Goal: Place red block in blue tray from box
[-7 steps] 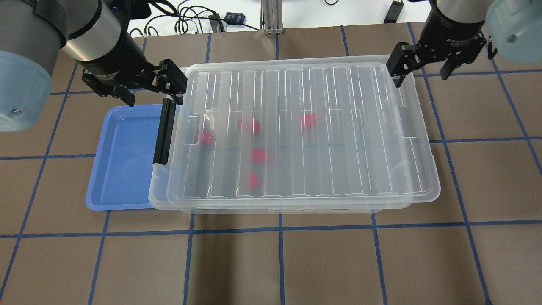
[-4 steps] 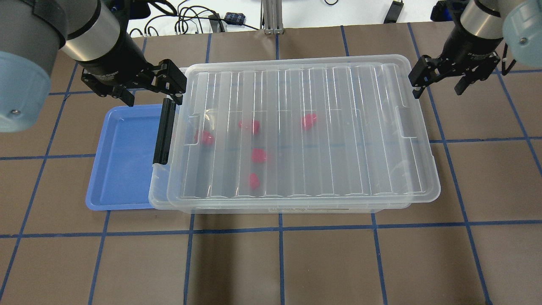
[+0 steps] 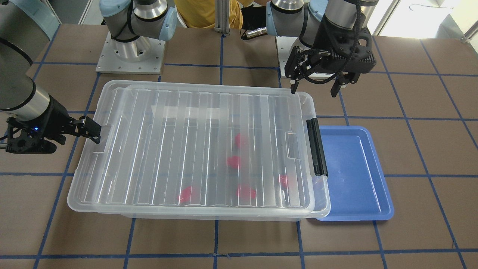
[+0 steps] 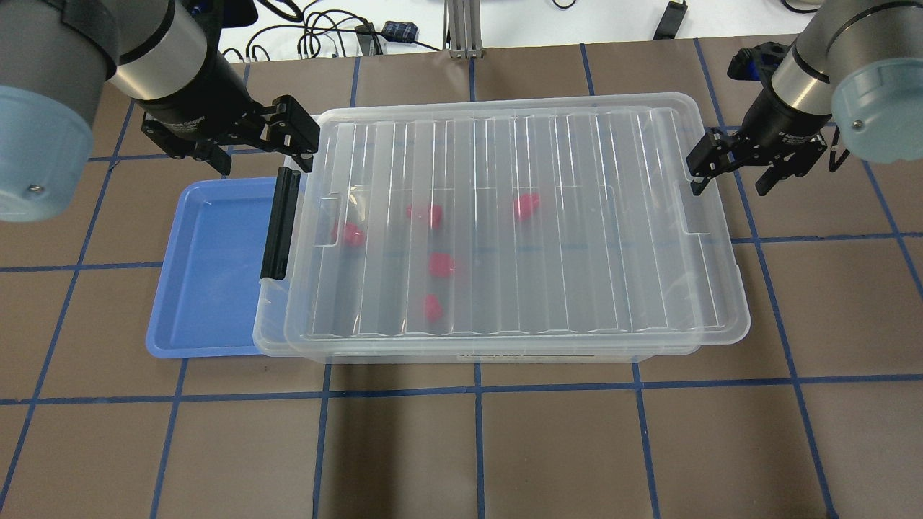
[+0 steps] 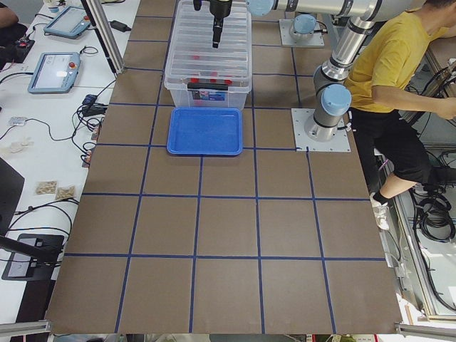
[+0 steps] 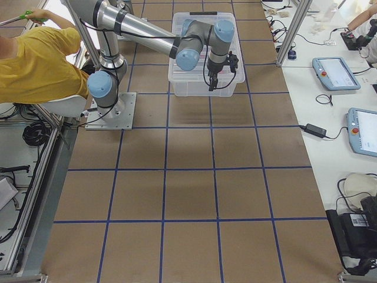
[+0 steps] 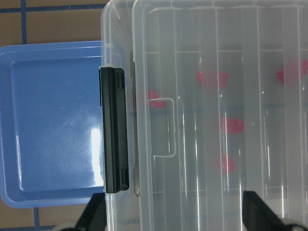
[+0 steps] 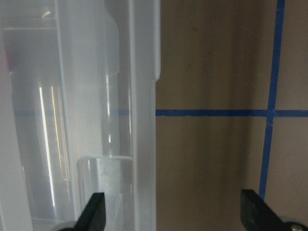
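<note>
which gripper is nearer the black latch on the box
Left. The left gripper hovers by one end of the black latch; the right gripper is at the opposite short side of the box.

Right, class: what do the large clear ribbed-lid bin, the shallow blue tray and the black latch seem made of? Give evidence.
Large clear bin: likely glossy transparent plastic; the red blocks show blurred through its ribbed lid. Shallow blue tray: probably smooth moulded plastic, with glare on its floor. Black latch: apparently matte hard plastic; little shine.
</note>
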Motion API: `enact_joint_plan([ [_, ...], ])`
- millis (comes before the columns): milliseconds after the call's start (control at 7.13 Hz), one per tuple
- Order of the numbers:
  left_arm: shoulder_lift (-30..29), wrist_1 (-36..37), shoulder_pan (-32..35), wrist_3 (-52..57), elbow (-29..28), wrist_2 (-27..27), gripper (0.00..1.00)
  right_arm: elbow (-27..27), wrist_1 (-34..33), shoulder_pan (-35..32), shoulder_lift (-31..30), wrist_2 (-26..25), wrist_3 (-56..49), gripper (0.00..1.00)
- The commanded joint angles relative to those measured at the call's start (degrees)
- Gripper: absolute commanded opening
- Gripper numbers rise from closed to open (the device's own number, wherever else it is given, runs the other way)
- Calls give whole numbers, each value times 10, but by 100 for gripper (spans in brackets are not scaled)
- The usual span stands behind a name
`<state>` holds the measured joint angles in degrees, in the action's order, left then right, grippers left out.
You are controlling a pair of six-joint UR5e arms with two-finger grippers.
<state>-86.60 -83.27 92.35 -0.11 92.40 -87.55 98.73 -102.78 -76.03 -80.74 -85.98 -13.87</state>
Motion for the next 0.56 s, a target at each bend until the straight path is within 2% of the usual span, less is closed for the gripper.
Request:
enact_joint_plan([
  [0,-3,1,4,-1,1,3,100,2,-3,2,4,-2,1,100],
  [421,-8,1,7,-1,1,4,100,1,-9,2,6,-9,8,100],
])
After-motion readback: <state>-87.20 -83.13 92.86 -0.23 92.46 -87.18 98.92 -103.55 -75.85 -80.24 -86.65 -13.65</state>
